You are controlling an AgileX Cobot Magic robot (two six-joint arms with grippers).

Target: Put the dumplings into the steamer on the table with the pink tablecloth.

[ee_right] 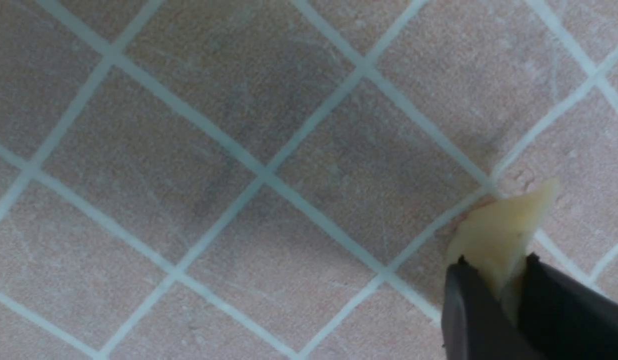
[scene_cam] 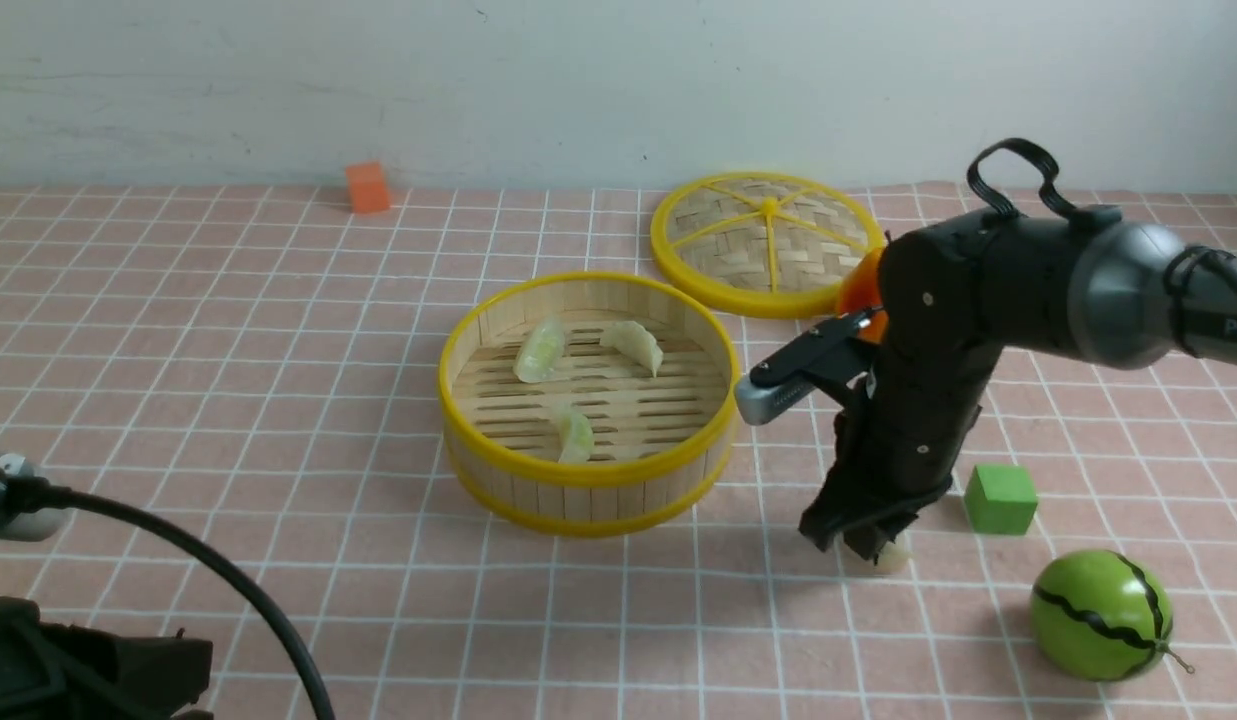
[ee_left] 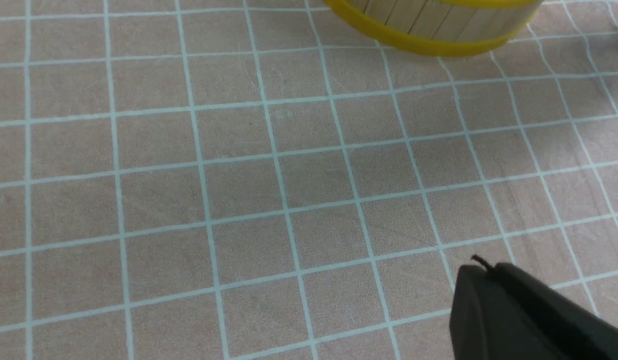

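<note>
The round bamboo steamer (scene_cam: 588, 470) stands mid-table on the pink tablecloth (scene_cam: 278, 400). Three dumplings lie in it: a pale green one (scene_cam: 538, 350), a cream one (scene_cam: 635, 345) and another green one (scene_cam: 575, 433). Right of the steamer, my right gripper (scene_cam: 863, 540) points down at the cloth. It is shut on a cream-white dumpling (scene_cam: 886, 556), which still touches the cloth. In the right wrist view the right gripper (ee_right: 493, 262) pinches that dumpling (ee_right: 503, 225) between both fingers. My left gripper (ee_left: 481, 267) is shut and empty, raised over bare cloth in front of the steamer (ee_left: 428, 30).
The woven yellow-spoked lid (scene_cam: 768, 240) lies flat behind the steamer. A green cube (scene_cam: 1000, 498) and a green striped ball (scene_cam: 1100, 615) sit right of my right gripper. An orange cube (scene_cam: 367, 187) rests by the far wall.
</note>
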